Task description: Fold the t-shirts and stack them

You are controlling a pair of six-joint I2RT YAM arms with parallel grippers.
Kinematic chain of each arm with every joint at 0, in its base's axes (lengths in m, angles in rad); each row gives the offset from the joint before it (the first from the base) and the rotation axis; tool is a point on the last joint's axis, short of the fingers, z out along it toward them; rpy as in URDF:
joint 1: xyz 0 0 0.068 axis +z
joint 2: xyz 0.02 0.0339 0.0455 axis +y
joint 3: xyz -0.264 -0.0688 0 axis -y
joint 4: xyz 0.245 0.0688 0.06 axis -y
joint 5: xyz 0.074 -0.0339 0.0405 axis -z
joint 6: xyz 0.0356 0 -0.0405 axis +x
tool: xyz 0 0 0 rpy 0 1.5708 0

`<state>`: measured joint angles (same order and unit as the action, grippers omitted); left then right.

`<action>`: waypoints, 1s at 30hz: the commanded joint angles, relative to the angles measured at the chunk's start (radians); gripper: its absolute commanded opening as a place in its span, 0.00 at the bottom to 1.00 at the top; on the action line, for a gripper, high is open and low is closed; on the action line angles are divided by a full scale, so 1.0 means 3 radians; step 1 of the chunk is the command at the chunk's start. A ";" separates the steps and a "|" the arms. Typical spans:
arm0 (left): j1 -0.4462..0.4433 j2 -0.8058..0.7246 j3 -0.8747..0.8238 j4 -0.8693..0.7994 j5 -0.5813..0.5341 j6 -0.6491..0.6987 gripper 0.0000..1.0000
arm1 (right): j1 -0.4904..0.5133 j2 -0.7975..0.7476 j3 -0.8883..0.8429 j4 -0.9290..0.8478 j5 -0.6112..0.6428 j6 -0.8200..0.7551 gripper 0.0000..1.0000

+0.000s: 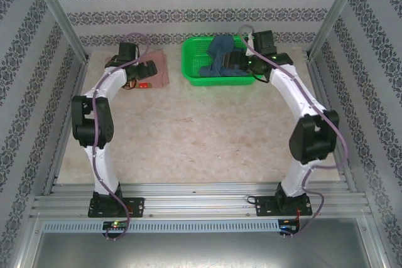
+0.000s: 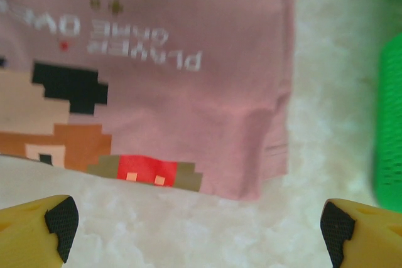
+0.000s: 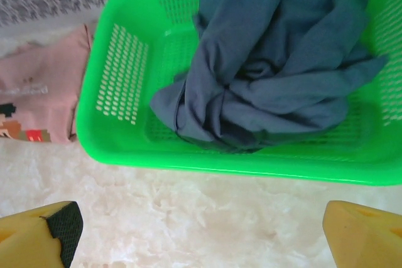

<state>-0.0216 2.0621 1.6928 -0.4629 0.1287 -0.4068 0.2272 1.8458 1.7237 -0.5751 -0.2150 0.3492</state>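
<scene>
The dusty pink t-shirt (image 2: 188,92) lies folded on the table at the back left, its pixel-art face print (image 2: 69,123) facing up. My left gripper (image 2: 198,230) hovers open just in front of its near edge, holding nothing; in the top view the left gripper (image 1: 147,68) sits over the pink shirt (image 1: 160,66). The slate-blue t-shirt (image 3: 270,73) lies crumpled in the green mesh basket (image 3: 119,123). My right gripper (image 3: 198,230) is open over bare table just outside the basket's near wall; from above the right gripper (image 1: 237,62) overlaps the blue shirt (image 1: 220,51).
The green basket (image 1: 195,61) stands at the back centre, close to the patterned rear wall. Its edge (image 2: 391,130) lies to the right of the pink shirt. Metal frame posts flank the table. Marbled tabletop (image 1: 201,136) stretches toward the arm bases.
</scene>
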 commanded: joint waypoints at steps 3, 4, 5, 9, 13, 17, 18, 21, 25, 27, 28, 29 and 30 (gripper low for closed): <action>0.0237 0.0176 0.0215 0.0103 0.0002 -0.0319 1.00 | 0.0156 0.0505 0.0503 -0.0124 -0.0132 0.0263 0.98; 0.0283 0.0267 0.0265 0.0106 0.0019 -0.0340 1.00 | 0.0180 0.0651 0.0633 -0.0149 -0.0089 0.0293 0.98; 0.0331 0.0351 0.0323 0.0093 0.0032 -0.0355 0.99 | 0.0197 0.0805 0.0790 -0.0206 -0.0048 0.0326 0.98; 0.0420 0.0568 0.0421 0.0142 -0.0023 -0.0311 1.00 | 0.0270 0.1341 0.1384 -0.0367 0.0215 0.0428 0.96; 0.0540 0.0746 0.0378 0.0199 -0.0029 -0.0449 0.99 | 0.0343 0.1875 0.2088 -0.0658 0.0510 0.0479 0.93; 0.0598 0.0923 0.0457 0.0162 -0.0116 -0.0452 0.99 | 0.0402 0.2302 0.2662 -0.0897 0.0792 0.0530 0.88; 0.0619 0.0964 0.0497 0.0101 -0.0176 -0.0492 0.98 | 0.0412 0.2363 0.2724 -0.0913 0.0849 0.0543 0.85; 0.0718 0.1007 0.0591 -0.0107 -0.0325 -0.0541 0.97 | 0.0416 0.2436 0.2737 -0.1009 0.1035 0.0626 0.79; 0.0906 0.1000 0.0677 -0.0399 -0.0576 -0.0492 0.97 | 0.0377 0.2365 0.2487 -0.0998 0.1198 0.0691 0.70; 0.1034 0.0987 0.0662 -0.0443 -0.0567 -0.0499 0.97 | 0.0327 0.2320 0.2427 -0.1077 0.1316 0.0823 0.62; 0.1088 0.0978 0.0639 -0.0443 -0.0570 -0.0512 0.97 | 0.0296 0.2290 0.2366 -0.1085 0.1345 0.0887 0.57; 0.1149 0.0971 0.0623 -0.0449 -0.0551 -0.0537 0.97 | 0.0263 0.2246 0.2272 -0.1052 0.1345 0.0953 0.52; 0.1187 0.0965 0.0626 -0.0462 -0.0530 -0.0546 0.97 | 0.0225 0.2191 0.2172 -0.1005 0.1357 0.1001 0.49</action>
<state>0.2710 2.3356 1.8786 -0.5106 0.0212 -0.5407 0.3286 2.5572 2.4424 -0.8333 0.1242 0.5755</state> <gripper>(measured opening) 0.970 0.514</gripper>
